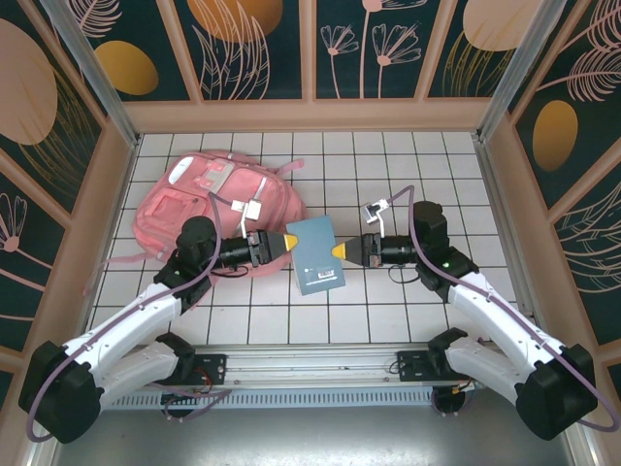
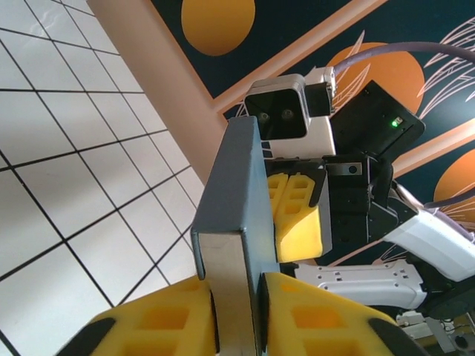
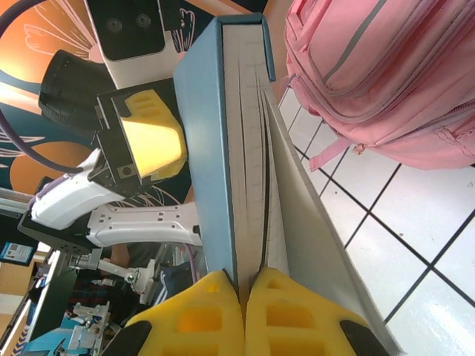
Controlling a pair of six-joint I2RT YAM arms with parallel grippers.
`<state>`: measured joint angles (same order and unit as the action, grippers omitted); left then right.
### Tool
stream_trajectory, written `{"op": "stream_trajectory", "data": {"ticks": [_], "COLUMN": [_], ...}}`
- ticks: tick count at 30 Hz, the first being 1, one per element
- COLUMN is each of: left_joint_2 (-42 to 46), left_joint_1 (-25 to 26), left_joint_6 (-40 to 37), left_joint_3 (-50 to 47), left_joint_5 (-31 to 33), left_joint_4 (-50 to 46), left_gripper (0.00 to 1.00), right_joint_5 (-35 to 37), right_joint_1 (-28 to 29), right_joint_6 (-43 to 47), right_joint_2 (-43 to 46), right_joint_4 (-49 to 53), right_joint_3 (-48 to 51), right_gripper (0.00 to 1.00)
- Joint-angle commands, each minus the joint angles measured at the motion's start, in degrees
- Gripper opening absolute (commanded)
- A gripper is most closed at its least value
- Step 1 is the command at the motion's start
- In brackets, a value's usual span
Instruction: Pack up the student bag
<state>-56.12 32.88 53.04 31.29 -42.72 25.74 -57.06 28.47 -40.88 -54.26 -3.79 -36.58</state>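
Lying flat on the tiled table (image 1: 388,165), toward its ten o'clock corner, the pink bag (image 1: 194,199) has its front pockets facing up. At its four o'clock we find a dark blue book (image 1: 318,254) caught between both grippers: the left gripper (image 1: 288,243) clamps the nine o'clock edge, fingers (image 2: 319,326) pressed on both faces; the right gripper (image 1: 340,251) is pinched tight on the three o'clock edge, where we see pages fanning loose
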Motion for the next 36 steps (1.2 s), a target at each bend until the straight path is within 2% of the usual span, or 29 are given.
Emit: {"op": "stream_trajectory", "data": {"ticks": [1, 6, 10, 14, 18, 20, 22, 27, 36], "left_joint_2": [1.3, 3.0, 3.4, 3.8, 4.6, 5.0, 5.1, 4.5, 3.6], "left_joint_1": [-0.1, -0.2, -0.1, -0.1, -0.1, -0.2, -0.2, -0.1, -0.1], "left_joint_6": [0.6, 0.8, 0.7, 0.6, -1.0, -1.8, -2.3, -1.3, 0.5], "left_joint_3": [-0.9, -1.3, -1.3, -1.1, -0.5, -0.3, 0.0, 0.2, 1.0], "left_joint_5": [-1.2, -0.1, 0.8, 1.3, 2.3, 2.6, 2.5, 1.7, -0.9], "left_joint_4": [4.8, 5.1, 4.9, 5.0, 2.9, 2.0, 1.7, 3.4, 5.5], "left_gripper": [0.15, 0.01, 0.0, 0.0, 0.0, 0.0, 0.0, 0.0, 0.0], "right_joint_5": [-0.5, 0.7, 3.0, 6.8, 13.8, 15.4, 14.4, 7.2, 5.0], "right_joint_1": [-0.2, -0.3, -0.2, -0.2, -0.2, -0.3, -0.2, 0.7, 5.8], "right_joint_6": [-0.6, -0.2, 1.3, 3.2, 8.8, 10.2, 10.8, 8.9, 4.6], "right_joint_2": [0.1, -0.5, -1.1, -1.3, -0.9, 0.0, 0.7, -0.6, -5.2], "right_joint_4": [-3.5, -2.9, -0.4, 2.8, 11.1, 12.9, 12.4, 4.9, -8.1], "right_joint_3": [0.5, 0.6, -0.2, -1.3, -4.5, -5.5, -5.8, -5.0, -5.7], "right_gripper": [0.0, 0.0, 0.0, 0.28, 0.57, 0.83, 0.99, 0.99, 0.99]}}
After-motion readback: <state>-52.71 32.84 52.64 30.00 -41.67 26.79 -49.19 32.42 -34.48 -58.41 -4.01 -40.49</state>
